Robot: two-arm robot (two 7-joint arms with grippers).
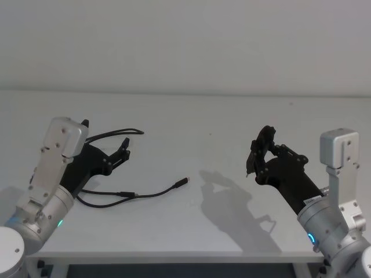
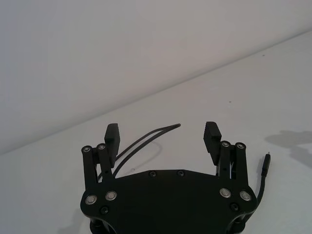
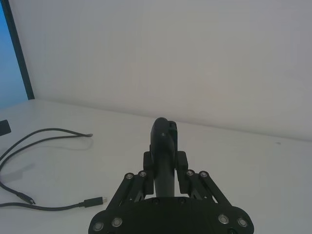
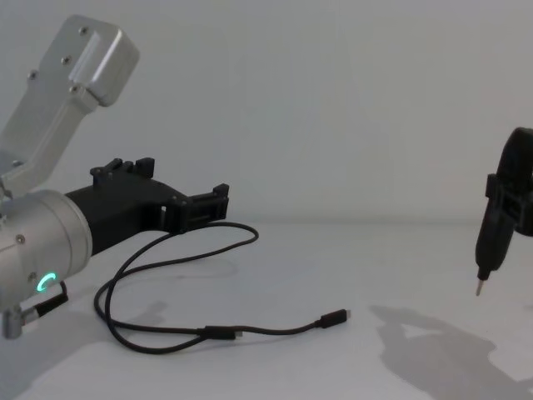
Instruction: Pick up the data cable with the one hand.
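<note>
The pick-up has not yet happened. The data cable point(image 1: 156, 191) lies loose on the white surface point(image 1: 203, 121), on the robot's left half of it. One hairpin bend reaches away from the robot and the rest curls back under the left arm.

The left tool point(image 1: 124, 148) hangs just above that loop with its two fingers point(image 2: 111, 132) spread wide and nothing between them. In the left wrist view the two strands of the hairpin run out below the gap. Judging from the chest view, the tool is clear of the cord rather than touching it. What is left is the whole grasp: come down over a strand, close on it, and lift.

The right tool point(image 1: 262, 152) is held up over the right side, well apart from the cable, its fingers pressed onto a thick black screwdriver point(image 4: 491, 237) with a metal tip pointing down.

Counted:
- One cable. It looks like a single continuous cord, though the left arm hides part of the loop.
- Two plugs, one out toward the middle of the surface and one lying close beside the cord nearer the left arm.
- Two tools.
- One screwdriver.
</note>
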